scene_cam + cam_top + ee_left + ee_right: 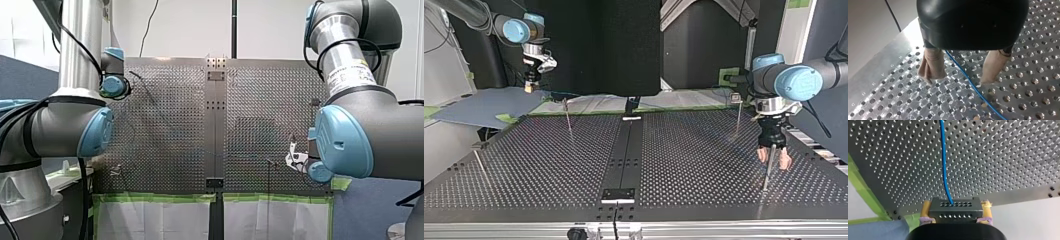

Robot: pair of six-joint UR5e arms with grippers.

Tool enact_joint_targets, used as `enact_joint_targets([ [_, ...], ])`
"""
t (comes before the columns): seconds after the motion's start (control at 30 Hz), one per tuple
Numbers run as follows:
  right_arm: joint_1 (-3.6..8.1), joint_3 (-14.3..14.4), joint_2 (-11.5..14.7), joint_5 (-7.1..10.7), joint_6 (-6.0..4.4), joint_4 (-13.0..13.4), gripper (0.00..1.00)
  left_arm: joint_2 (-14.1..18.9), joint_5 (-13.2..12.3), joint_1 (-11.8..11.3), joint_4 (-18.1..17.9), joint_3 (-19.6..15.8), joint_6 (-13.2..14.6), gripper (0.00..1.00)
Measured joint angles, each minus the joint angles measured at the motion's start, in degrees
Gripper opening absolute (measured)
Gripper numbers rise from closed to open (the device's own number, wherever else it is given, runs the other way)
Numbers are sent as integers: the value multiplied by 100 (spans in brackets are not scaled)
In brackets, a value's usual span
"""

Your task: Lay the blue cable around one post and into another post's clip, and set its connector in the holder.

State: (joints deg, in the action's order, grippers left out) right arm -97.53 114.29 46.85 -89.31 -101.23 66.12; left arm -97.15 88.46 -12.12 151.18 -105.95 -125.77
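Connector [955, 211] is gripped between the yellow pads [926, 208] of my right tool [956, 205], and the blue cable [944, 165] is seen running from it across the table [1010, 157]. My left tool [959, 78] is held wide just above the table, with the cable lying between its beige pads [931, 65], apart from both.

Blue cable [944, 170], dark grey connector [955, 210] dotted with holes, silvery perforated table [998, 157], green tape [155, 198] edging.

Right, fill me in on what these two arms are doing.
My right gripper is shut on the dark connector, held up clear of the perforated table, with the blue cable running out ahead of it. My left gripper is open, low over the table, its beige fingers on either side of the cable without gripping it.
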Motion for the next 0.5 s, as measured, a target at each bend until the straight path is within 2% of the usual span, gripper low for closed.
enact_joint_targets([
  [0.23, 3, -48, -32, 133, 43, 25, 0, 0, 0, 1, 0, -1, 0, 100],
  [0.5, 2, -57, -215, 157, 53, 50, 0, 0, 0, -1, 0, -2, -8, 100],
])
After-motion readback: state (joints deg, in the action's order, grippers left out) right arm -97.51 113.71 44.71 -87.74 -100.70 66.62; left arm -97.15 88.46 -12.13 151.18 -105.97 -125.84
